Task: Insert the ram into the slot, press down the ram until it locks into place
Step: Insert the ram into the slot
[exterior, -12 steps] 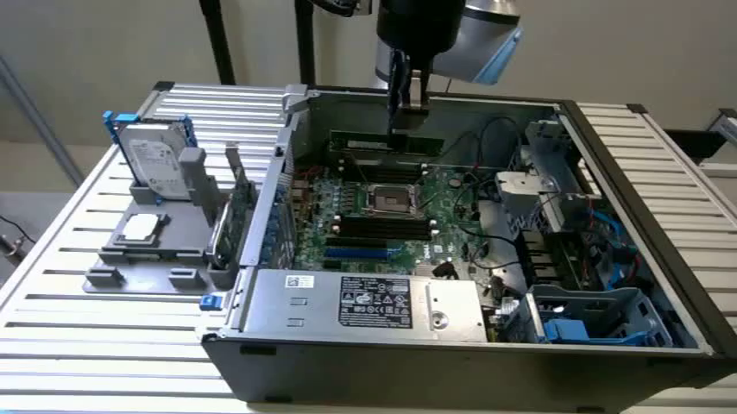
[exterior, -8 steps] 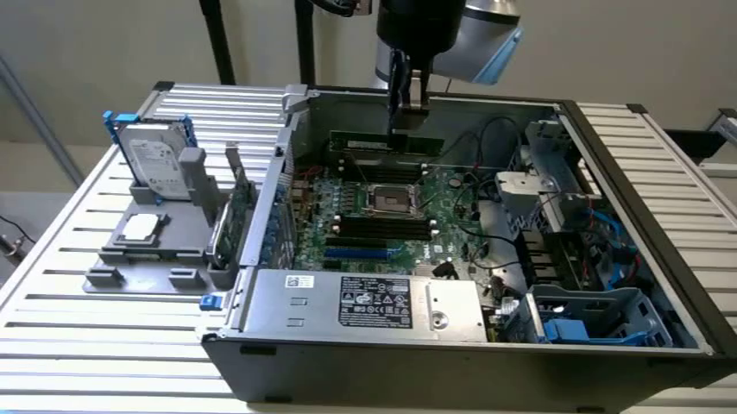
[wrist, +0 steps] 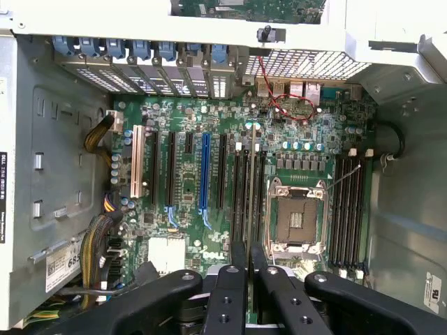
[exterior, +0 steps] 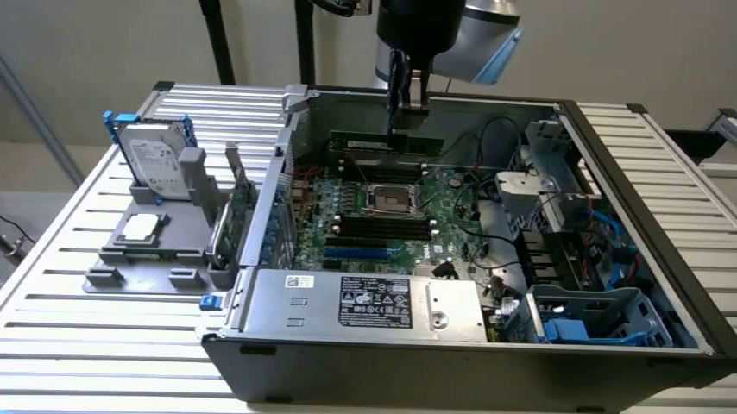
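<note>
end effector [exterior: 406,128] gripping ram [exterior: 359,142], inside case [exterior: 345,366]

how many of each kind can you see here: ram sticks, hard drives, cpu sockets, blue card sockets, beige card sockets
ram stick: 1
hard drive: 1
cpu socket: 1
blue card socket: 1
beige card socket: 1
total: 5

White case sticker [wrist: 63,265], number 68
</note>
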You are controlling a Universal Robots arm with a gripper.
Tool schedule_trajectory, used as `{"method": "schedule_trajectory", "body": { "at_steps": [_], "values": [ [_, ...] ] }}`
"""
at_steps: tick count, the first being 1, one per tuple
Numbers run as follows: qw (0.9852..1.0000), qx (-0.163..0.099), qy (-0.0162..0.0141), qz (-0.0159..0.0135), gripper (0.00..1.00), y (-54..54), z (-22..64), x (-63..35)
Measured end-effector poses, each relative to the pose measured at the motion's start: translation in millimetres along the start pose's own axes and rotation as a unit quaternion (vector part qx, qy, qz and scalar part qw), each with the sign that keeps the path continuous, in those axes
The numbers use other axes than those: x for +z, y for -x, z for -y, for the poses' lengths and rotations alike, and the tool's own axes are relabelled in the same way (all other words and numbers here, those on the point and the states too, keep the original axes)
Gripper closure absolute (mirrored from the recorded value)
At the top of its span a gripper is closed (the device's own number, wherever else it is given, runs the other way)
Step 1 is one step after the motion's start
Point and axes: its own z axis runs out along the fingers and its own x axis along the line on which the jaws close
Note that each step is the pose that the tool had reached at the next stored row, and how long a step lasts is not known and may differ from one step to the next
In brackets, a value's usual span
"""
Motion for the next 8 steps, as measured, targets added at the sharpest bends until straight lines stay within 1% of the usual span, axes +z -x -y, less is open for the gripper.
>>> {"method": "schedule_trajectory", "body": {
  "at_steps": [3, 8],
  "values": [
    [1.0000, 0.000, 0.0000, -0.0001, 0.87, 0.5, 1.3, 1.7],
    [1.0000, 0.000, 0.0000, -0.0004, 0.87, 2.9, 3.7, 10.7]
  ]
}}
